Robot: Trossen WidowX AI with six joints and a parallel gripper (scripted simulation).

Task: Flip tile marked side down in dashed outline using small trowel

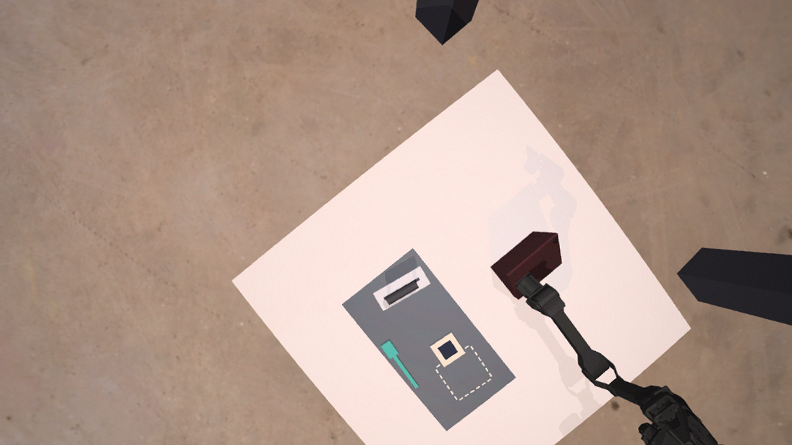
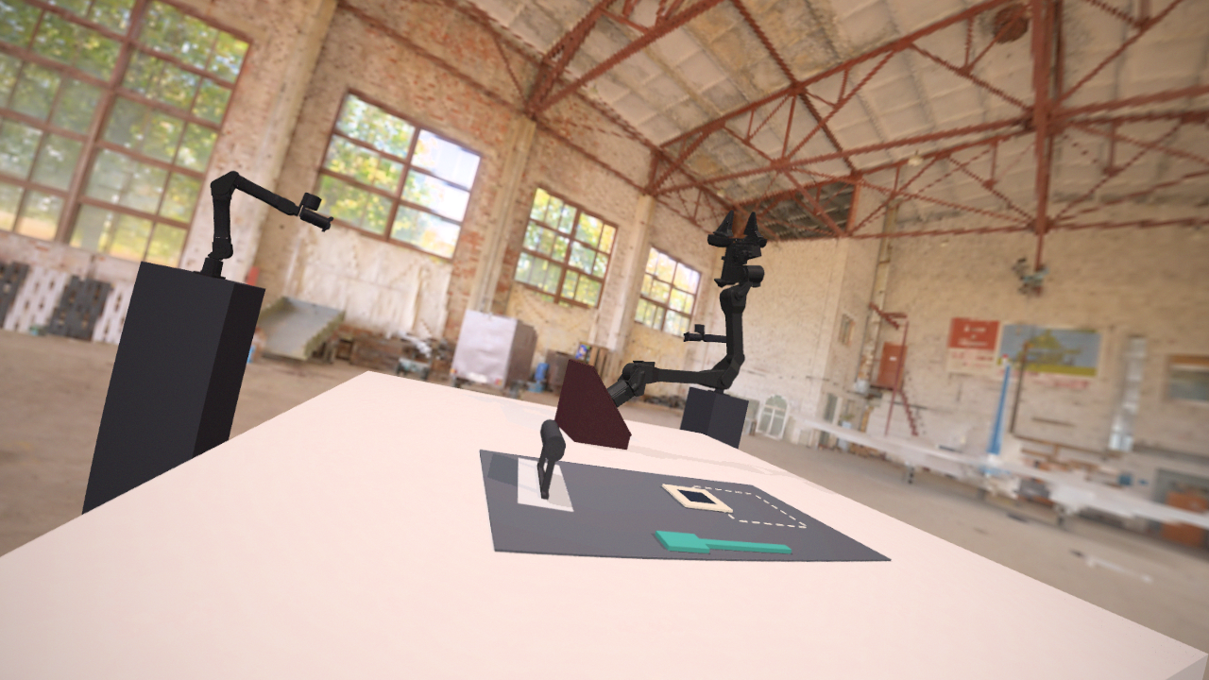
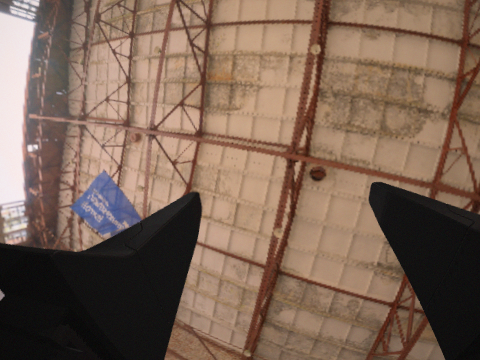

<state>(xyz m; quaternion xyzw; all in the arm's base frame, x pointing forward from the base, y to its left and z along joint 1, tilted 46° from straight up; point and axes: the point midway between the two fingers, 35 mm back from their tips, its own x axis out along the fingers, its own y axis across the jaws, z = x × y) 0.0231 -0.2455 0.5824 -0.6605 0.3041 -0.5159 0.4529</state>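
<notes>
Tile, top: While its dark-marked face shows upward, the tile (image 1: 447, 348) (image 2: 697, 497) lies on the mat (image 1: 422, 322) (image 2: 608, 516), only partly over one corner of the dashed outline (image 1: 457, 400) (image 2: 806, 526).
Trowel, top: the trowel (image 1: 404, 371) (image 2: 748, 547) lies on the mat, apart from the tile; best gripped across the narrow handle, towards its free end, leaving the blade clear to pry.
Handle, exterior: slim and low, so the fingers must come down near the mat; it looks light and stiff, perhaps slippery, and could twist in a loose grip.
Tile edge, exterior: thin, flat, probably rigid and light; it may skate away rather than tip (chipping is a lesser worry). Lever under one edge, with the turn carrying it into the outline.
Claw, exterior: the claw (image 1: 668, 413) (image 2: 739, 216) (image 3: 287, 196) points upward, well above the worktop (image 1: 325, 260) (image 2: 338, 507).
Fingers, wrist: spread wide, released, nothing between them; only roof and surroundings lie beyond. Reaching for the handle seems the next job.
</notes>
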